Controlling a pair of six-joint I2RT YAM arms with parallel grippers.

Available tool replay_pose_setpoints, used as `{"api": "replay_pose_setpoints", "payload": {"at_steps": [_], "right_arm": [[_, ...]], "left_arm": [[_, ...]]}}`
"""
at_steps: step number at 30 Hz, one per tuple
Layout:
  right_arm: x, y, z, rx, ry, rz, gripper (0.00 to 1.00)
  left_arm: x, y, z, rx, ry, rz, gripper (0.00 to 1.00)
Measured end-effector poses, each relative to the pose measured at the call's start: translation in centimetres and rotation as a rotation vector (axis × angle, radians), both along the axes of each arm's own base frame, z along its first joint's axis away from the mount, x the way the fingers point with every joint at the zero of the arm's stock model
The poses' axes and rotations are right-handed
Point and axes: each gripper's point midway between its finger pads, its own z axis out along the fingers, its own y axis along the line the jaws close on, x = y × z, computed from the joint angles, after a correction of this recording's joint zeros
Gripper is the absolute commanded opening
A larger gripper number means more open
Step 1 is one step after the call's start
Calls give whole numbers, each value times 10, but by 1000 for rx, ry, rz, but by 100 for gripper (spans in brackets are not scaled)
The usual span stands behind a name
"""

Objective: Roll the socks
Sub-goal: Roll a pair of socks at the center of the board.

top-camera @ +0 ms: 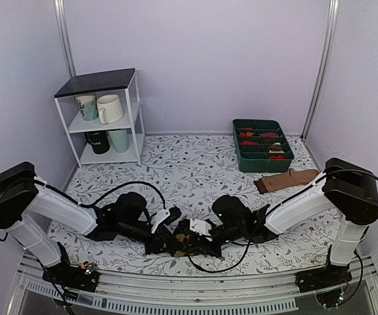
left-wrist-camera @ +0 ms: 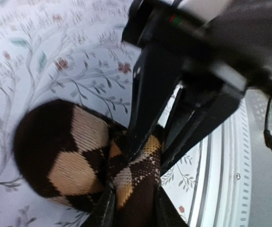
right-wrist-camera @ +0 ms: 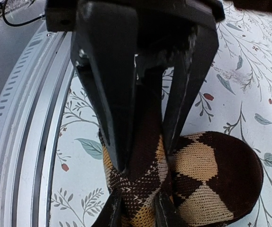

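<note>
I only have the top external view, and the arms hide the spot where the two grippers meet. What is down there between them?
Observer: The left wrist view shows the socks, dark brown with tan argyle diamonds, bunched into a rounded bundle.
Reviewer: Held, or just lying there?
Observer: Held. The left gripper has a fold of the knit between its fingers.
Reviewer: And the other one?
Observer: The right gripper pinches the same fold from the opposite side.

Soft even light, blurry wrist close-ups
</note>
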Motion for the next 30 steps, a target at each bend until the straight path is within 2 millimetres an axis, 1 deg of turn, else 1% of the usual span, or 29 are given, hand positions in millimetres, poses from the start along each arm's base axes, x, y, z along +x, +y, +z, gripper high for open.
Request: {"api": "replay_pose_setpoints", "payload": {"at_steps": [1,3,6,8,9,11,14,16,18,21,24,30], "right_arm": [[0,0,0,1,18,-4,13],[0,0,-1,-4,49,-12,13],[2,-3,-3,-16,107,-25,13],[3,-3,-3,-21,144,-30,13],[3,-3,-3,-25,166,-30,13],[5,-2,-4,-35,205,-31,13],[6,0,-5,-53,258,-25,13],[6,3,-5,-60,280,-20,13],[5,3,-5,-66,295,-17,13],[6,3,-6,-73,303,-18,13],[6,3,-6,-74,306,-19,13],[6,3,-6,-75,317,-20,13]], "left_arm": [[2,2,6,-7,-38,7,31],[5,7,21,-36,-113,19,34],[10,14,52,-120,-248,46,36],[7,20,67,-169,-319,57,36],[5,23,70,-188,-347,61,36],[-2,30,66,-199,-372,66,37],[-18,36,50,-188,-376,47,38],[-27,38,41,-178,-376,31,39],[-31,37,35,-170,-380,22,39],[-32,34,32,-170,-394,21,40],[-28,32,28,-154,-412,27,41],[-17,24,25,-126,-443,47,45]]}}
